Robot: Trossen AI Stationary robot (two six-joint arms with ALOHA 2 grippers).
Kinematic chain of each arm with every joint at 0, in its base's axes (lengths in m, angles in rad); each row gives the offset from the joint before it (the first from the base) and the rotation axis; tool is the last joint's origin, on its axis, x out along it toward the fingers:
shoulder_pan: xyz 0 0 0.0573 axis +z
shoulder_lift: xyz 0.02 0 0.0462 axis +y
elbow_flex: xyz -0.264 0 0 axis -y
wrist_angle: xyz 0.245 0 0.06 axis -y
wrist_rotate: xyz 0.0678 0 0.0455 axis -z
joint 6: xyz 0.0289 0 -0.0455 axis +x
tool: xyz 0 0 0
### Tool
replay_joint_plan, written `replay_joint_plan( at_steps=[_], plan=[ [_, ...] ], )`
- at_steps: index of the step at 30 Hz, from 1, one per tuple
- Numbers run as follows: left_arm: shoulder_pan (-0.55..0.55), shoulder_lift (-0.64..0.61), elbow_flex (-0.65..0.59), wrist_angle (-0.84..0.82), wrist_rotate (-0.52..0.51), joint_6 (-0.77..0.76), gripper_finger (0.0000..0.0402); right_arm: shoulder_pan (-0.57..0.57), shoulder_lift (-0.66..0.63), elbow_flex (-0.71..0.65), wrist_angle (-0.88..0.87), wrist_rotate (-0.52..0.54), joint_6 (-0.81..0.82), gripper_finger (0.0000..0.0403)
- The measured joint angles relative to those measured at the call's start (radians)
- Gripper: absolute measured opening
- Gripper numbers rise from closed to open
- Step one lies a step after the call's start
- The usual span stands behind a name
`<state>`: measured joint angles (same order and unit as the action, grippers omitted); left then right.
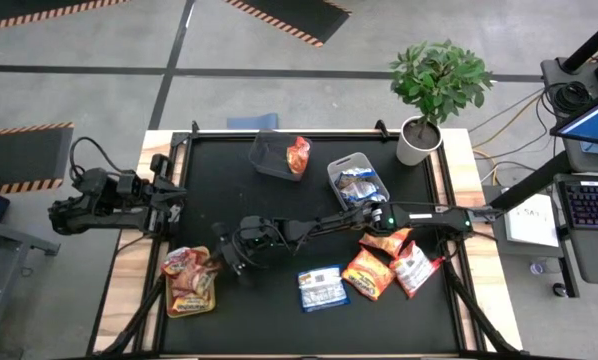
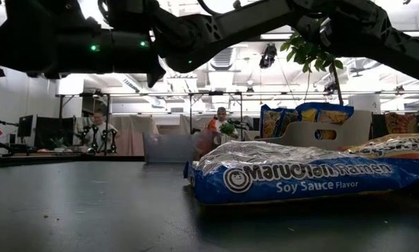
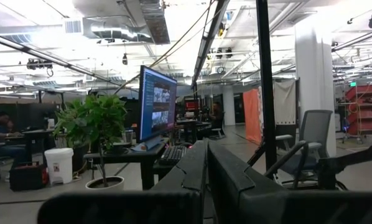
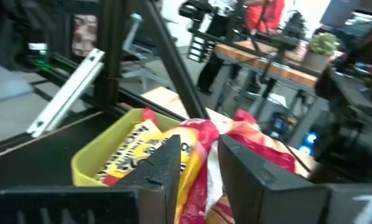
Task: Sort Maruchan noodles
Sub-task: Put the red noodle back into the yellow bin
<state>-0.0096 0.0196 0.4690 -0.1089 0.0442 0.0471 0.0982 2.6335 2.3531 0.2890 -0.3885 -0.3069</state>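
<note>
Right tool point(image 4: 201, 165) pinches a red noodle packet point(image 4: 201, 149) over my yellow bin point(image 4: 102, 152); left tool point(image 3: 206, 180) sits pressed together off the desk point(image 1: 279, 210).

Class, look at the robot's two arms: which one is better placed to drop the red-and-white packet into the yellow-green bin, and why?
The right. The right gripper already pinches the red-and-white packet just above the yellow-green bin, its arm stretched across the table. The left gripper waits empty-handed at the table's left edge.
</note>
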Motion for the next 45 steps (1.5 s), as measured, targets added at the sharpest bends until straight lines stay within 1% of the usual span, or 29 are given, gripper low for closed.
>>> replay_joint_plan(
  at_steps=[3,6,14,19,23,30,34,37,41,45],
  plan=[
    [0.0,0.0,0.0,-0.001,0.0,0.0,0.0,-0.001,0.0,0.0,0.0,0.036,0.0,0.01],
    [0.0,0.0,0.0,-0.007,0.0,0.0,0.0,-0.002,0.0,0.0,0.0,0.079,0.0,0.009],
    [0.0,0.0,0.0,-0.006,0.0,0.022,0.0,-0.003,0.003,0.0,-0.002,0.083,0.003,0.0034],
    [0.0,0.001,0.0,-0.006,-0.004,-0.006,0.0,-0.022,-0.028,-0.002,-0.055,0.075,0.038,0.0021],
    [0.0,0.001,0.0,-0.014,-0.006,-0.007,0.0,-0.037,-0.112,-0.002,-0.184,0.075,0.026,0.002],
    [0.0,0.014,0.0,-0.014,-0.01,-0.044,0.0,-0.039,-0.261,-0.001,-0.587,0.07,-0.054,0.0016],
    [0.0,0.066,0.0,-0.013,-0.011,-0.052,0.0,-0.04,-0.339,-0.003,-0.741,0.075,-0.061,0.0009],
    [0.0,0.132,0.0,0.012,-0.012,-0.055,0.0,-0.034,-0.369,-0.026,-0.801,0.078,-0.06,0.0009],
    [0.0,0.242,0.026,0.017,-0.012,-0.067,0.0,-0.016,-0.399,-0.106,-0.808,0.077,-0.062,0.0009],
    [0.0,0.339,0.058,0.018,-0.01,-0.083,0.0,-0.011,-0.467,-0.242,-0.746,0.076,-0.055,0.0009]
  ],
)
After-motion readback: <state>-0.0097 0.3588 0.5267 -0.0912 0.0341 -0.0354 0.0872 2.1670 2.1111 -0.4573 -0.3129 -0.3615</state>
